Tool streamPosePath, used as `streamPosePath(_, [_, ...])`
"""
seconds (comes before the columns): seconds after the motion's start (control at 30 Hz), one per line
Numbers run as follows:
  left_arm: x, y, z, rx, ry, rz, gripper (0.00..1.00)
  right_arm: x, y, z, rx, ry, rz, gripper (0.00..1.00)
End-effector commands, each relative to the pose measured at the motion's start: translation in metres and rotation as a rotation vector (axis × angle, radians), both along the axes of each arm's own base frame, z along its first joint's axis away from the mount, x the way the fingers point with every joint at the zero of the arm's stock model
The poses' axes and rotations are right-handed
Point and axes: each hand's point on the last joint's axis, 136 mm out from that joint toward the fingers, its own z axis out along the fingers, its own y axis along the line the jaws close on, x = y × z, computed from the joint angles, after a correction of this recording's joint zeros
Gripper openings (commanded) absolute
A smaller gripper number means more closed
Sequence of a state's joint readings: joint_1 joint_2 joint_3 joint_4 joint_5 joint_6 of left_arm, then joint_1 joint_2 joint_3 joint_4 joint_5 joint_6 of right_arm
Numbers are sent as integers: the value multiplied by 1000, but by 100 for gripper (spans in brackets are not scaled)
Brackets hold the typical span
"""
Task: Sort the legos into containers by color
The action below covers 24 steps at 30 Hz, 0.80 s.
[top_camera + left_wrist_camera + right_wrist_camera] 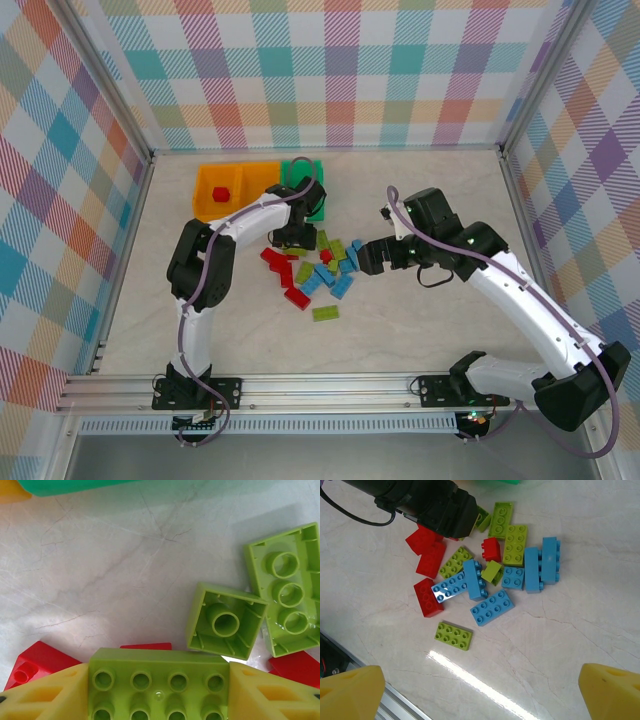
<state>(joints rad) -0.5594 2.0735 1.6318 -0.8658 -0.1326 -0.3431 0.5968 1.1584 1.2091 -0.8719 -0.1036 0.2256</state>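
The legos point(315, 275) lie in a loose pile of red, lime green and light blue at the table's middle. My left gripper point(293, 238) is down at the pile's far left edge. Its yellow fingers point(50, 695) press both ends of a lime green eight-stud brick point(159, 677), so it is shut on that brick. Two upturned lime bricks point(225, 622) lie just beyond it, with red bricks point(40, 662) beside it. My right gripper point(480, 695) hovers open over bare table near the pile's right side, nothing between its fingertips point(350, 692). The containers stand at the back left: two orange bins point(210, 180) and a green bin point(303, 170).
One red brick point(221, 193) lies in the left orange bin. A single lime brick point(453, 635) sits apart at the pile's near side. The left arm's black wrist point(435, 507) hangs over the pile's far corner. A metal rail point(300, 385) runs along the table's near edge.
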Motion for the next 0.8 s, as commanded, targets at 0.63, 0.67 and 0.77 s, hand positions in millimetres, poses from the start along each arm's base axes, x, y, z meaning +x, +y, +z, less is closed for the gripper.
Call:
streamPosePath(0.63, [154, 120, 97, -83, -402, 440, 57, -15, 10, 15, 142, -6, 14, 100])
streamPosePath(0.67, [162, 123, 95, -91, -399, 450, 58, -16, 9, 14, 141, -3, 12, 100])
streamPosePath(0.77, [175, 119, 93, -127, -394, 443, 68, -18, 6, 13, 139, 0, 3, 100])
